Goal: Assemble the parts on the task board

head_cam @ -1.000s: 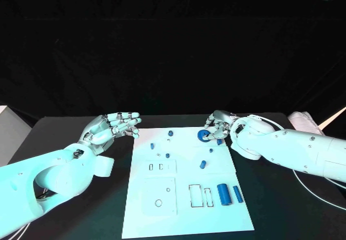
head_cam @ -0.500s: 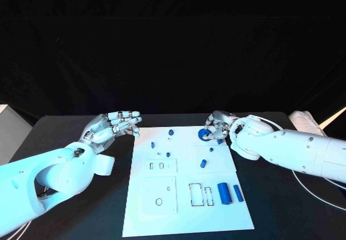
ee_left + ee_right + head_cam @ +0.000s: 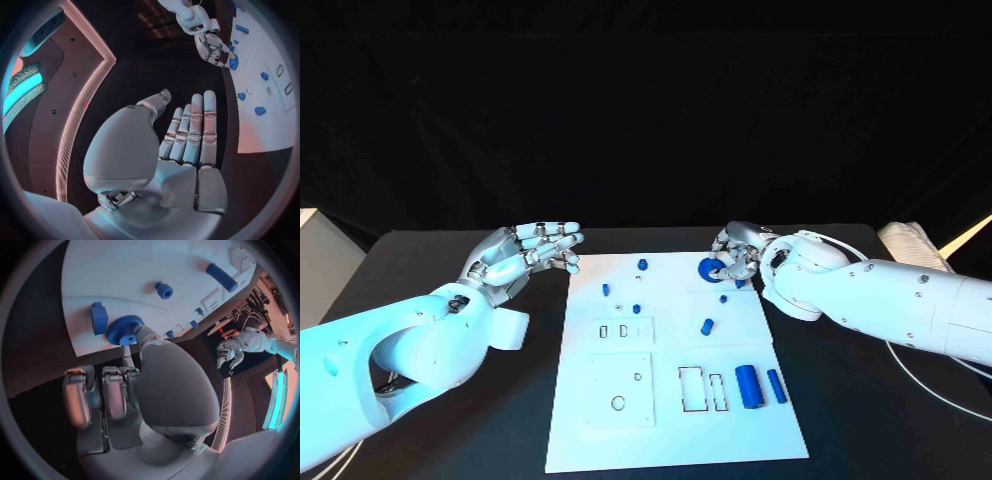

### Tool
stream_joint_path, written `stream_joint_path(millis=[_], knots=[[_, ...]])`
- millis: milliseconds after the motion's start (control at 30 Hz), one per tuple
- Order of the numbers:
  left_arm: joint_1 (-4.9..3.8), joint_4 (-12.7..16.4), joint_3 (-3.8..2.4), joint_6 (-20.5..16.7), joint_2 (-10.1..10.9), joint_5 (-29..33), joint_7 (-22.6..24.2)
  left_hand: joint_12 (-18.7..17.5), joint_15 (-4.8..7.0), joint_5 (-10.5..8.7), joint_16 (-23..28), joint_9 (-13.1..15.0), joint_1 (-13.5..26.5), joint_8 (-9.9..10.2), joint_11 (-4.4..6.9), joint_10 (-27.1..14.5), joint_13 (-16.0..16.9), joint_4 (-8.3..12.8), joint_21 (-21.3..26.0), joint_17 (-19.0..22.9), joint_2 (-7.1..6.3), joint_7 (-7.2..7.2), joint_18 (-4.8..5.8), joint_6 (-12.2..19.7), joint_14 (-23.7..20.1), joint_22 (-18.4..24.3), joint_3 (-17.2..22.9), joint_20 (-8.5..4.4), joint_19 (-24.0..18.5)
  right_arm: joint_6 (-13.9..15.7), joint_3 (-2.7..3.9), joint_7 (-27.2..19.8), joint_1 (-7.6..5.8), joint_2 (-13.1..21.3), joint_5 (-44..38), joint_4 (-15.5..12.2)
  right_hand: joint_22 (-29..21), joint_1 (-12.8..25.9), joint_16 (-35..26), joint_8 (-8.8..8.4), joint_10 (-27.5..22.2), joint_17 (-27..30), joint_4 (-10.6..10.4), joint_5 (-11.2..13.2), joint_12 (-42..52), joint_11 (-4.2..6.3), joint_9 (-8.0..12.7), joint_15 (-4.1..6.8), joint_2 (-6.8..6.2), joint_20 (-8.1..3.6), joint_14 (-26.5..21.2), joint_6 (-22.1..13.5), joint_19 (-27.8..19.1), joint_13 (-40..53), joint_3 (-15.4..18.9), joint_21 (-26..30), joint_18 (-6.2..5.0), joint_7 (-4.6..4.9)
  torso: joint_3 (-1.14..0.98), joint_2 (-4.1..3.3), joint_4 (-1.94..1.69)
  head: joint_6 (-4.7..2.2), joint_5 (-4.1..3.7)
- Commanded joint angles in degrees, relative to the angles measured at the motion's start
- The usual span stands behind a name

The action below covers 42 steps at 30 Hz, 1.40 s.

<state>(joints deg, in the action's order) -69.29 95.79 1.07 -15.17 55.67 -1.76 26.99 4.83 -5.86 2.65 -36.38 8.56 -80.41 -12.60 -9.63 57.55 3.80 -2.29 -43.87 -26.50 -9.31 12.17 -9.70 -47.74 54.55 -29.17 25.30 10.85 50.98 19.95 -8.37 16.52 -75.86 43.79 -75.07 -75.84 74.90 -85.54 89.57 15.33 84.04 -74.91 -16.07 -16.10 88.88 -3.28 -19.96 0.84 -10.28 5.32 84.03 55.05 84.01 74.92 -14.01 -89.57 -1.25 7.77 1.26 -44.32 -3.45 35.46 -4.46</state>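
Lying on black table (image 3: 473,420): white task board (image 3: 661,440); left hand (image 3: 524,255) fingers partly curled, right hand (image 3: 740,255) pinching blue gear (image 3: 710,270).

Far end of the task board (image 3: 733,420) is the crowded bit: the right robot hand (image 3: 740,255) sits over its far right corner on the blue gear (image 3: 711,270), with small blue pegs (image 3: 642,265) dotted just beside it. The left robot hand (image 3: 531,252) hangs off the board's far left edge, fingers partly curled. Near right, two blue cylinders (image 3: 747,388) lie side by side. The board's near left and the dark worktop (image 3: 473,430) either side look wide open.
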Motion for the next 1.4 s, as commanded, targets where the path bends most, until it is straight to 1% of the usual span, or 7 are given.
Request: stream_joint_path(millis=[33,333,567,800,933,1133,1400], knots=[[-0.07,0.1,-0.04,0.9,0.0,-0.2,0.2,-0.3,-0.04,0.14,-0.3,-0.1,0.2,0.3,-0.11,-0.4,0.0,0.1,-0.3,0.1,-0.11,0.83,-0.60,0.0,-0.3,-0.1,0.2,0.14,-0.4,1.5,-0.02,-0.6,0.07,-0.1,-1.5,-0.5,15.0,0.4,0.1,-0.03,5.0,-14.0,0.1,-1.4,0.3,0.37,0.2,0.38,-0.94,-0.48,5.7,1.1,6.0,14.1,-1.6,-0.4,1.24,-0.31,-0.01,-0.03,-0.01,-0.08,0.07],[-0.07,0.0,-0.04,1.0,-0.1,-0.2,0.1,-0.3,-0.04,0.14,-0.3,-0.1,0.2,0.3,-0.11,-0.4,0.0,0.1,-0.3,0.1,-0.11,0.83,-0.60,0.0,-0.3,-0.1,0.2,0.14,-0.4,6.0,0.10,-1.2,-0.27,-0.3,-4.8,-3.5,15.1,1.5,0.2,0.01,5.4,-14.2,0.6,-5.9,0.6,0.47,0.6,0.38,-2.57,-0.47,5.8,1.8,6.0,14.5,-5.7,-0.4,1.25,-0.38,0.02,0.00,0.00,-0.09,0.10],[-0.07,-0.1,-0.04,1.0,-0.3,-0.2,-0.1,-0.3,-0.04,0.14,-0.3,-0.1,0.2,0.3,-0.11,-0.4,0.0,0.1,-0.3,0.1,-0.11,0.83,-0.60,0.0,-0.3,-0.1,0.2,0.14,-0.4,8.0,0.33,-1.0,-1.47,-1.4,-8.7,-7.4,15.1,2.0,0.2,0.03,5.5,-14.2,0.7,-5.8,0.7,0.49,0.6,0.36,-3.05,-0.47,5.8,1.9,6.0,14.6,-6.1,-0.4,1.25,-0.39,0.04,0.01,-0.11,-0.12,0.11],[-0.07,0.0,-0.04,0.9,-0.4,-0.2,-0.3,-0.4,-0.06,0.14,-0.3,-0.1,0.3,0.3,-0.13,-0.5,0.0,0.1,-0.4,0.1,-0.06,0.84,-0.60,0.0,-0.3,-0.1,0.2,0.17,-0.5,8.4,0.35,0.2,-1.51,-3.9,-12.2,-9.8,15.1,2.5,0.2,-0.08,5.4,-14.2,0.7,-4.8,0.6,0.47,0.7,0.34,-3.33,-0.46,5.8,1.8,6.0,14.5,-6.7,-0.4,1.25,-0.36,0.06,-0.03,-0.02,-0.07,0.48],[-0.07,0.0,-0.04,0.9,-0.4,-0.2,-0.5,-0.4,-0.06,0.14,-0.3,-0.1,0.3,0.3,-0.13,-0.5,0.0,0.1,-0.4,0.1,-0.06,0.84,-0.60,0.0,-0.3,-0.1,0.2,0.17,-0.5,8.8,0.27,1.4,-0.89,-6.1,-14.5,-9.6,15.1,2.9,0.2,-0.13,5.4,-14.2,0.8,-4.0,0.6,0.44,0.8,0.32,-3.45,-0.44,5.8,1.7,6.0,14.5,-7.1,-0.4,1.25,-0.34,0.07,-0.01,0.10,-0.08,0.74],[-0.07,0.2,-0.04,0.9,-0.5,-0.2,-0.5,-0.4,-0.06,0.14,-0.3,-0.1,0.3,0.3,-0.13,-0.5,0.0,0.1,-0.4,0.1,-0.06,0.84,-0.60,0.0,-0.3,-0.1,0.2,0.17,-0.5,8.8,0.03,2.4,-0.09,-8.8,-16.2,-7.9,15.1,2.9,0.2,-0.15,5.4,-14.2,1.0,-3.7,0.6,0.45,0.8,0.32,-3.44,-0.44,5.8,1.7,6.0,14.5,-7.4,-0.4,1.25,-0.35,0.10,-0.07,-0.16,-0.05,0.52],[-0.08,0.3,-0.04,0.9,-0.5,-0.2,-0.6,-0.4,-0.06,0.14,-0.3,-0.1,0.3,0.3,-0.13,-0.5,0.0,0.1,-0.4,0.1,-0.06,0.84,-0.60,0.0,-0.3,-0.1,0.2,0.17,-0.5,6.4,-0.22,3.7,1.04,-11.8,-17.3,-5.1,15.1,3.2,0.1,-0.31,5.2,-14.1,1.1,-3.0,0.4,0.37,0.9,0.27,-3.56,-0.41,5.7,1.5,6.0,14.3,-7.7,-0.4,1.25,-0.23,0.05,-0.17,-0.14,0.14,0.64]])
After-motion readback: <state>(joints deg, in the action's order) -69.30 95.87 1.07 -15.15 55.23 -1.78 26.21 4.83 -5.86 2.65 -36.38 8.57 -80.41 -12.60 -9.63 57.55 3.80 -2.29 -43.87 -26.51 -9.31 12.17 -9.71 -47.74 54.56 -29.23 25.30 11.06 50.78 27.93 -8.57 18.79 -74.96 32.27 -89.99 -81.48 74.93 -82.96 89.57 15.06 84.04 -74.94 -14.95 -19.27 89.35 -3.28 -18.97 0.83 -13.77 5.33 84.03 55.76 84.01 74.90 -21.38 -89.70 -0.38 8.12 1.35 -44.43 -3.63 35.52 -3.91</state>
